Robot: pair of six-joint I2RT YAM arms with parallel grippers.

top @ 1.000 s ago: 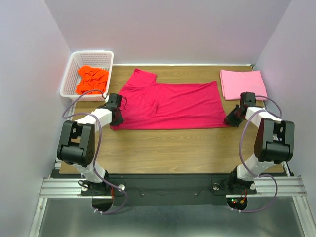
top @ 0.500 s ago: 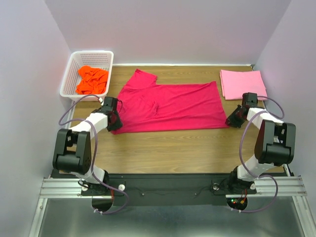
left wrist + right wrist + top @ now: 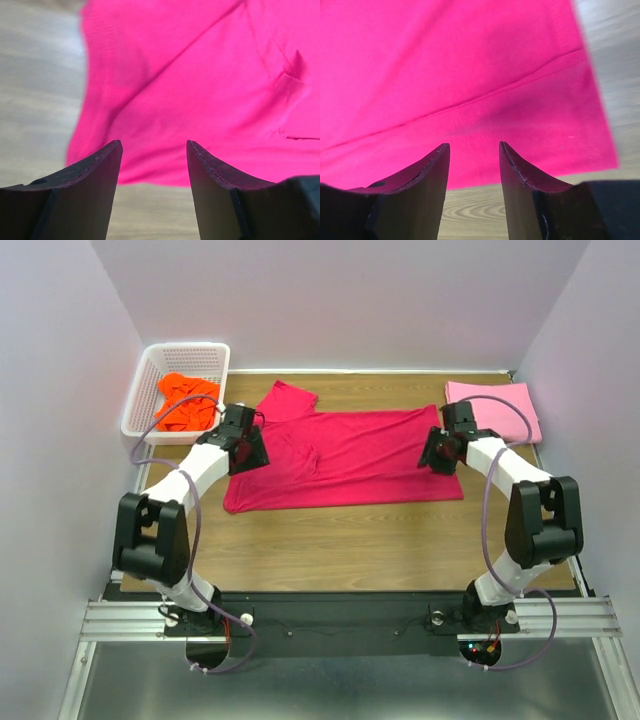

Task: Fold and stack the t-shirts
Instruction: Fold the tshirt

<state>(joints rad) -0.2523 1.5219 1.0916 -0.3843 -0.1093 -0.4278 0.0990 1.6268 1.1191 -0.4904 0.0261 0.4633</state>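
Note:
The crimson-red t-shirt (image 3: pixel 350 455) lies spread flat across the middle of the table, a sleeve pointing to the back left. My left gripper (image 3: pixel 248 448) hovers over its left edge, open, with nothing between the fingers; the left wrist view shows the gripper (image 3: pixel 154 147) above the shirt (image 3: pixel 200 90). My right gripper (image 3: pixel 437 452) stands open and empty over the shirt's right edge, and in the right wrist view it (image 3: pixel 474 147) hangs above the hem (image 3: pixel 445 65). The light pink t-shirt (image 3: pixel 495 410) lies folded at the back right. The orange t-shirt (image 3: pixel 185 400) is crumpled in the basket.
A white lattice basket (image 3: pixel 140 405) stands at the back left corner. Bare wooden table (image 3: pixel 340 540) runs between the shirt and the arm bases. White walls close in the left, right and back sides.
Both grippers have moved from the red shirt's near corners toward the back, onto its side edges, and their jaws have widened. The shirt's near edge now lies flat on the table.

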